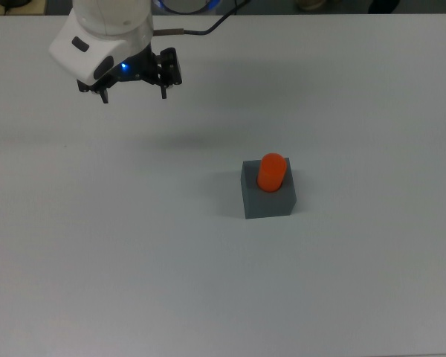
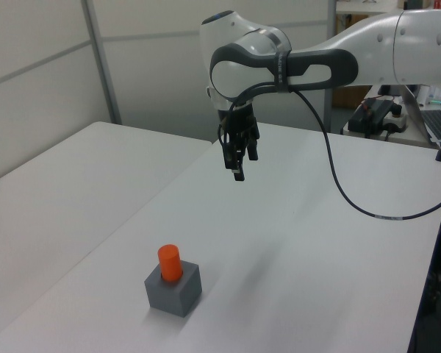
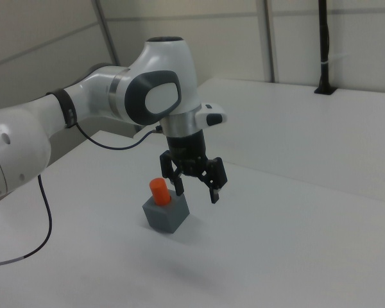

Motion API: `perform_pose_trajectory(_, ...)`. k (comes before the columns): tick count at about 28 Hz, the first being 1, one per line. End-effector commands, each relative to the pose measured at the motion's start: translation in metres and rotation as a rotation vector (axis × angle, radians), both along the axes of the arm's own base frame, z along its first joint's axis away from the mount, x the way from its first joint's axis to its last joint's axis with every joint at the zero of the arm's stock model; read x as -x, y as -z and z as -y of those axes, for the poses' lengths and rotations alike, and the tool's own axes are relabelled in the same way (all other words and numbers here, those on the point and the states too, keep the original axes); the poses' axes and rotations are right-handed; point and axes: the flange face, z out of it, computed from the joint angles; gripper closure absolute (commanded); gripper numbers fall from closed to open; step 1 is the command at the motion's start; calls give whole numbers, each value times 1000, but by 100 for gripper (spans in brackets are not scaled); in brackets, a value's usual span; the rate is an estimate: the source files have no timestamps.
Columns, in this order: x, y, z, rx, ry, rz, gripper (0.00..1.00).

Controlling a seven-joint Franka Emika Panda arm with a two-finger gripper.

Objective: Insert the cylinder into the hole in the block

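Cylinder stands upright, seated in the block; gripper hangs well apart, jaws open and empty; insertion judged complete.

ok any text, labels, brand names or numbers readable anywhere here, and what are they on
None can be read in any view.
The cylinder: plain orange, no marking.
The block: plain dark grey, no marking.
The gripper and the white arm: no readable logo or label; only a blue light shows by the gripper in the top view.
The table: bare white, no print.
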Motion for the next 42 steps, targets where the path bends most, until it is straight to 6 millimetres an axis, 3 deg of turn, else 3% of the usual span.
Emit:
perform_pose_trajectory(1,4,1,0,3,-11,-21,0)
perform_pose_trajectory(7,4,1,5,4,-7,-16,0)
perform_pose_trajectory(11,6,-3,23,-5,24,-8,0)
perform_pose_trajectory(23,8,-9,36,-5,27,8,0)
perform_pose_trajectory(32,7,-6,34,-7,20,3,0)
perform_pose_trajectory(42,9,-24,30,-16,21,32,0)
